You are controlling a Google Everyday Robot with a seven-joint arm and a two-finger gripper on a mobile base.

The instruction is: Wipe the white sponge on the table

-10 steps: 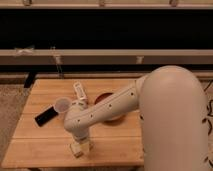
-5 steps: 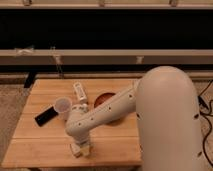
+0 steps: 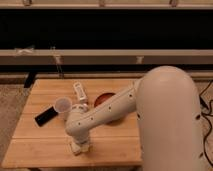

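**Change since the earlier view.** The gripper [image 3: 79,142] has drawn its jaws together. They stood wide around the white sponge [image 3: 83,149] and are now clamped on it. The arm [image 3: 102,114] has barely shifted, and everything else on the table [image 3: 40,145] lies where it did.

**Item 1: gripper.** It points down near the table's front edge, left of centre. Only one arm is fitted, so you have no nearer hand to choose.

**Item 2: white sponge.** It sits directly under the gripper and against the tabletop, just back from the front edge. The fingers cover most of it, so you cannot tell its long axis.

**Item 3: governing relation.** The sponge lies below the gripper with no gap to close. The coming move probably turns on sliding sideways while pressing down. There is bare wood to the left and right of it, and little room in front before the edge.

**Item 4: containers.**
- The translucent cup [image 3: 63,105] stands upright, behind and to the left of the gripper. You cannot make out any contents.
- The dark red bowl [image 3: 104,98] is further back and partly hidden by the arm, so its contents cannot be told.

**Item 5: other objects.**
- The white tube [image 3: 80,91] lies behind the cup.
- A black object [image 3: 45,116] lies at an angle to the cup's left.
- Both are well apart from the sponge.
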